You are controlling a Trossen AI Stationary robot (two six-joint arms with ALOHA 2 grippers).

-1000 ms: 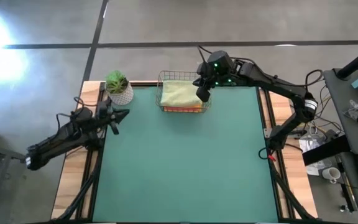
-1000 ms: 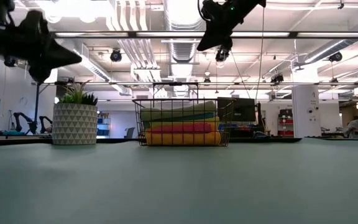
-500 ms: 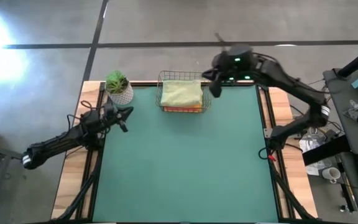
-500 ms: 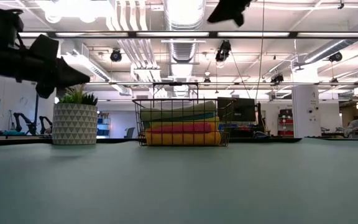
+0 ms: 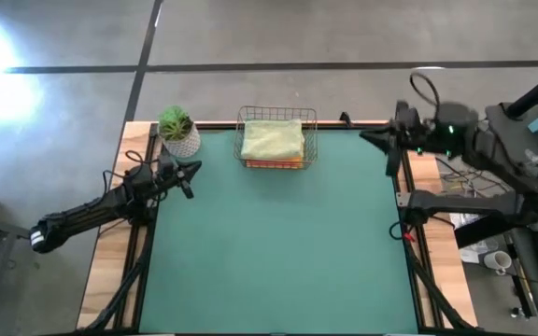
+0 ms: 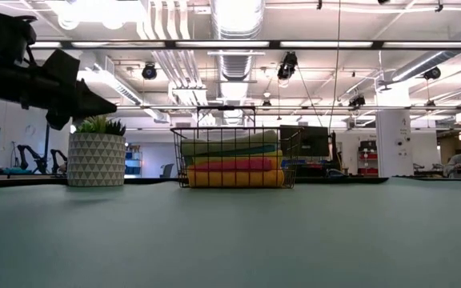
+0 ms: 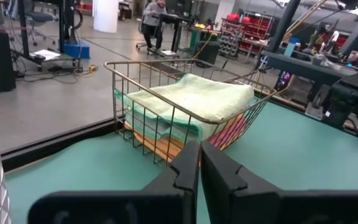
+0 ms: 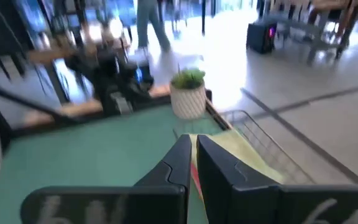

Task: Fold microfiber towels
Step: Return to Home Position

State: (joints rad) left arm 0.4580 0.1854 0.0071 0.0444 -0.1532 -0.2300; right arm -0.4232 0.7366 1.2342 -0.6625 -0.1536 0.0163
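the left arm [image 5: 92,210] is stretching flat from the lower left of the high view toward the table's [image 5: 278,252] upper-left edge. the left tool [image 5: 187,173] is hovering just below the potted plant [image 5: 180,138], its fingers [image 7: 185,163] pressed together. the right arm [image 5: 493,154] is folding back at the upper right, and the right tool [image 5: 370,137] is pointing left over the table's edge, fingers [image 8: 180,155] pressed together. the microfiber towels [image 5: 272,140] are lying stacked in the wire basket [image 5: 276,110] at top centre, with the sage one uppermost and orange at the bottom.
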